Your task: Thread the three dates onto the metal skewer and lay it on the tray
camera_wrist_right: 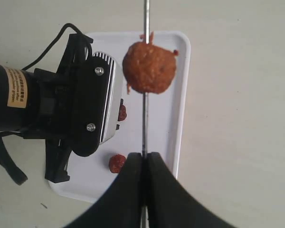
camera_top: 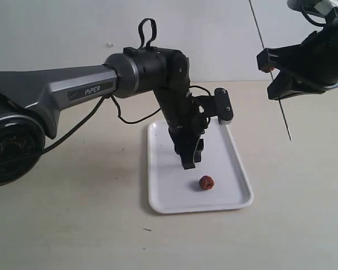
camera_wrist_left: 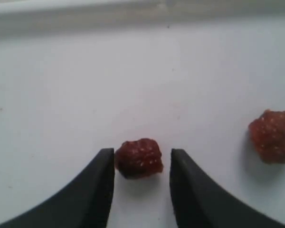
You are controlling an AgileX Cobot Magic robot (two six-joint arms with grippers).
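Note:
The white tray (camera_top: pixel 164 188) lies at the table's middle. My left gripper (camera_top: pixel 190 162) points down onto it, open, its fingers either side of one date (camera_wrist_left: pixel 138 158) resting on the tray (camera_wrist_left: pixel 133 71); one finger (camera_wrist_left: pixel 102 175) touches the date and a gap shows at the other. A second date (camera_top: pixel 207 182) (camera_wrist_left: pixel 272 136) lies loose on the tray nearby. Up at the right, my right gripper (camera_top: pixel 279 73) (camera_wrist_right: pixel 143 156) is shut on the metal skewer (camera_top: pixel 285 121) (camera_wrist_right: pixel 144 124), held above the table. The third date (camera_wrist_right: pixel 149 68) is threaded on the skewer.
The left arm (camera_top: pixel 73 87) stretches in from the left, with a black cable hanging below it. Its wrist camera block (camera_top: pixel 223 105) stands over the tray's far right corner. Bare beige tabletop (camera_top: pixel 293 214) surrounds the tray.

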